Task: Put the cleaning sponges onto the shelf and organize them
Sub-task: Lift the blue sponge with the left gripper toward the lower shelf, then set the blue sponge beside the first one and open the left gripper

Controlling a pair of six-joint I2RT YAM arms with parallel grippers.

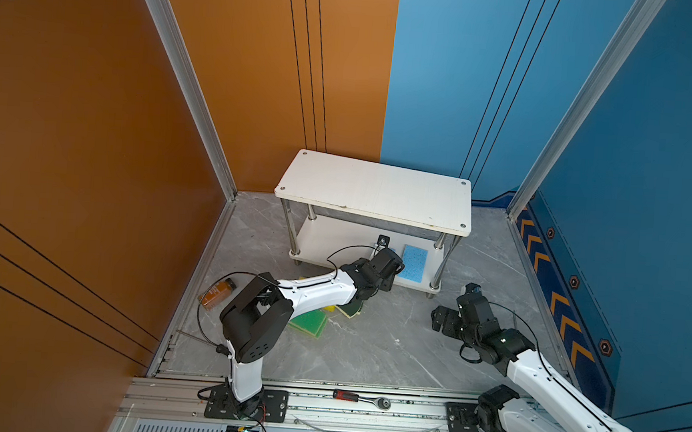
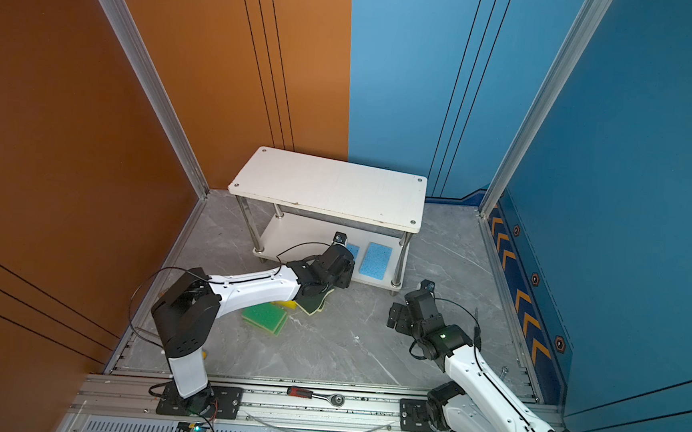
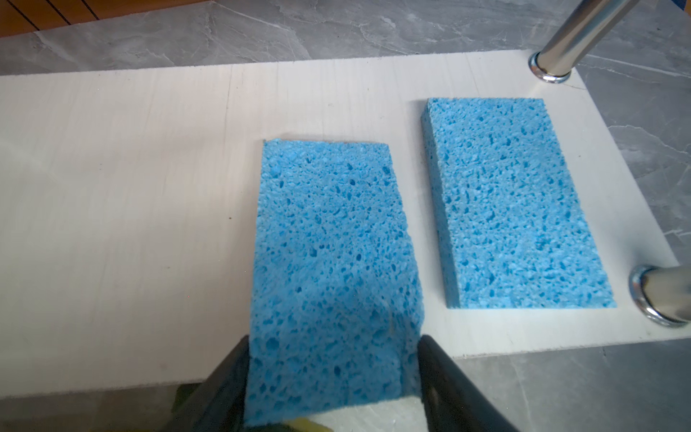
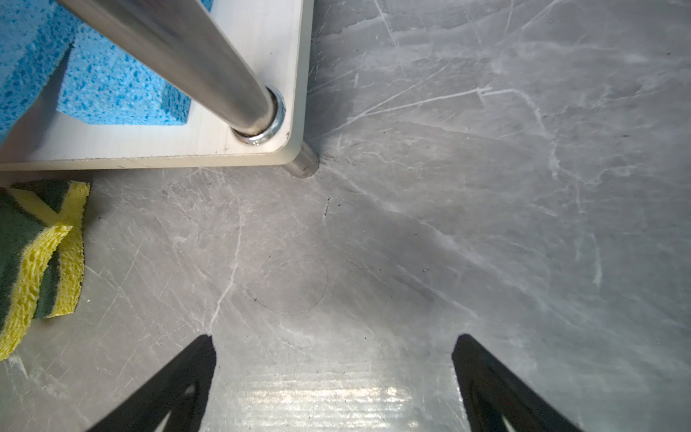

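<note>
The left tool (image 3: pixel 334 338) is clamped on the near end of a blue sponge (image 3: pixel 329 243), with one black finger (image 3: pixel 224 377) pressed to each long side. The sponge reaches out ahead of the tool over the lower board (image 3: pixel 131 179) of the shelf (image 1: pixel 375 194). Its far end seems to rest on the board, though the view does not settle that. Just beside it, a second blue sponge (image 3: pixel 516 205) lies flat on the same board, near two shiny posts (image 3: pixel 583 33). Behind this tool, partly under its arm, dark-green sponges (image 2: pixel 314 302) and light-green sponges (image 2: pixel 264 315) lie on the grey surface (image 1: pixel 389 345). A brown bottle (image 1: pixel 217 293) lies farther back. The right tool (image 4: pixel 334 336) hangs over bare surface with its fingers spread wide and nothing between them, the shelf's corner ahead of it.
</note>
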